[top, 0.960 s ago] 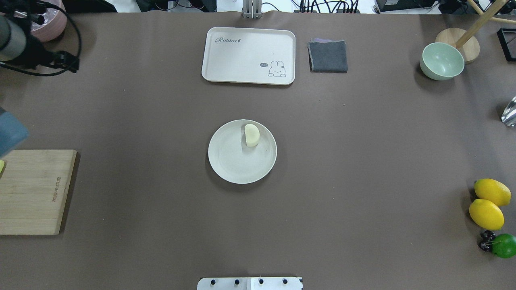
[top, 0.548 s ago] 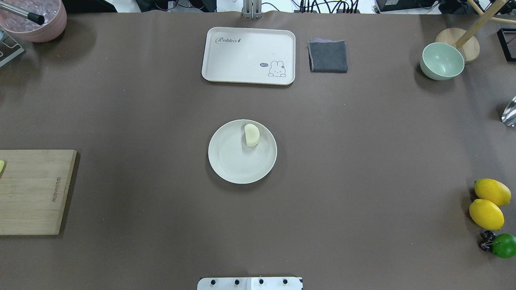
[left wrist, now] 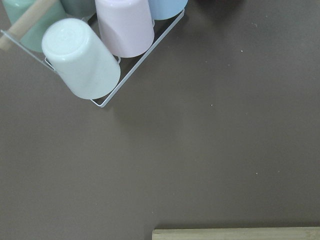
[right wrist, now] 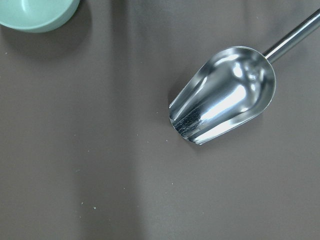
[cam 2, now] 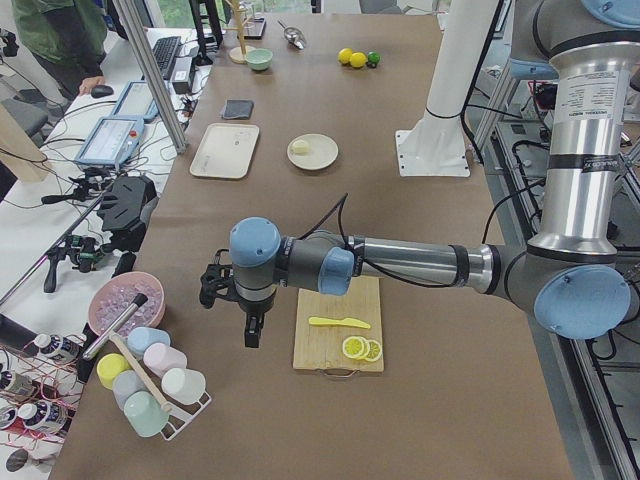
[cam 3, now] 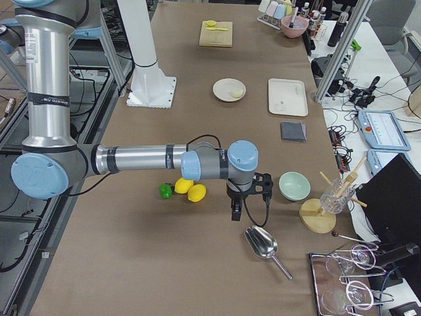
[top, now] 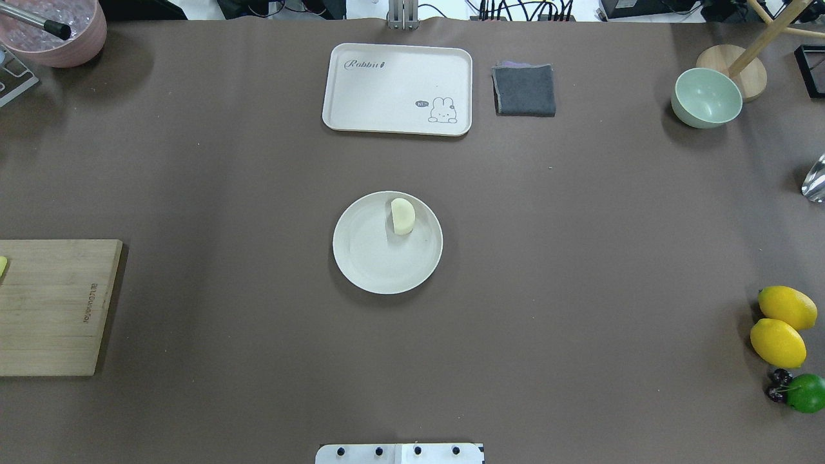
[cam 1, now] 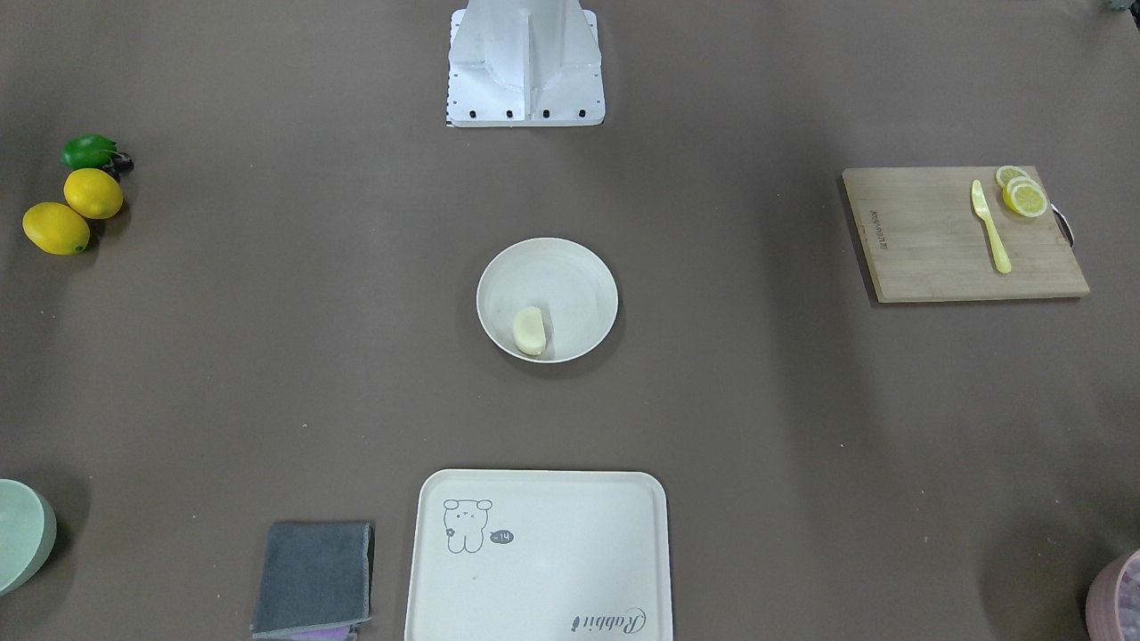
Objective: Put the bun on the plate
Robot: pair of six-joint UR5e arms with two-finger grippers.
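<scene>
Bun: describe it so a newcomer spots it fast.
At the centre of the table sits a round cream plate. On its far side lies the bun, a pale yellow stub. It is paler and blunter than the lemons at the right edge.

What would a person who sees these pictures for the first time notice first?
First, the pale bun lying on the round cream plate at the middle of the brown table. Next, the two bright yellow lemons beside a green fruit at the table's edge on the robot's right. In the side views, the left arm and the right arm reach out over the table's two ends, far from the plate.
</scene>
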